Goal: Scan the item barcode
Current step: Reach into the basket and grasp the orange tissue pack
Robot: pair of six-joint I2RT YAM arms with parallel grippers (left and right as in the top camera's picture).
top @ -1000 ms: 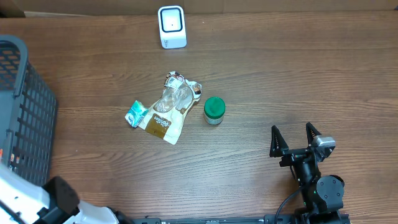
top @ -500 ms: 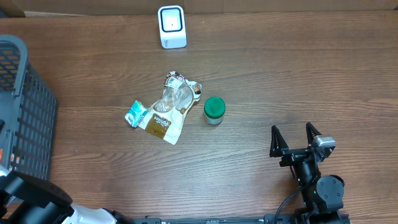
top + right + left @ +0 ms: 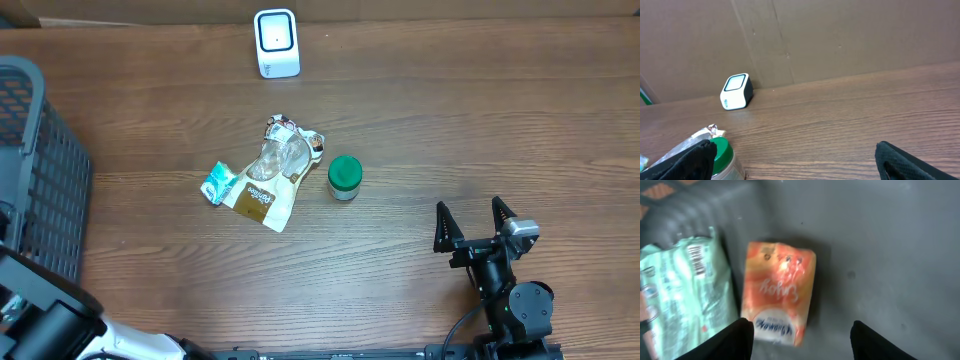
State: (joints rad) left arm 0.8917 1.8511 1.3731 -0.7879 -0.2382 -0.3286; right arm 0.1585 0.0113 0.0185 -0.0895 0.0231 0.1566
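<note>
1. The left tool point(image 3: 801, 330) is down inside the basket point(image 3: 45, 190). Its fingers are spread either side of the lower end of the orange packet point(image 3: 777, 287), with nothing pinched yet. That packet, judged to be the item to scan, lies flat on the basket floor.
2. Bad grab: the packet looks flat and thin. The fingers could skid over the film and come up empty, or catch only a corner that slips on the lift.
3. Wrong item: a mint-green packet point(image 3: 682, 285) lies just beside the orange one, against the basket wall and near one finger point(image 3: 737, 340). The view is blurred, so contact there cannot be told. Closing here could drag or pinch both.
4. Snag: a dangling packet could catch the basket wall or rim and drop back in.
5. No read: no barcode shows on the orange packet's upper face, so it is probably underneath. Gripped as it lies, the code could face away from the barcode scanner point(image 3: 276, 43), which stands on the desk point(image 3: 450, 120) well apart from the basket. A finger could also cover the code.
6. The right tool point(image 3: 468, 212) is spread and empty, far from the basket, so it is poorly placed for a quick handover.
7. A clear snack bag point(image 3: 272, 172) and a green-lidded jar point(image 3: 344, 175) sit on the desk well apart from the basket. A low carry could knock the jar.
</note>
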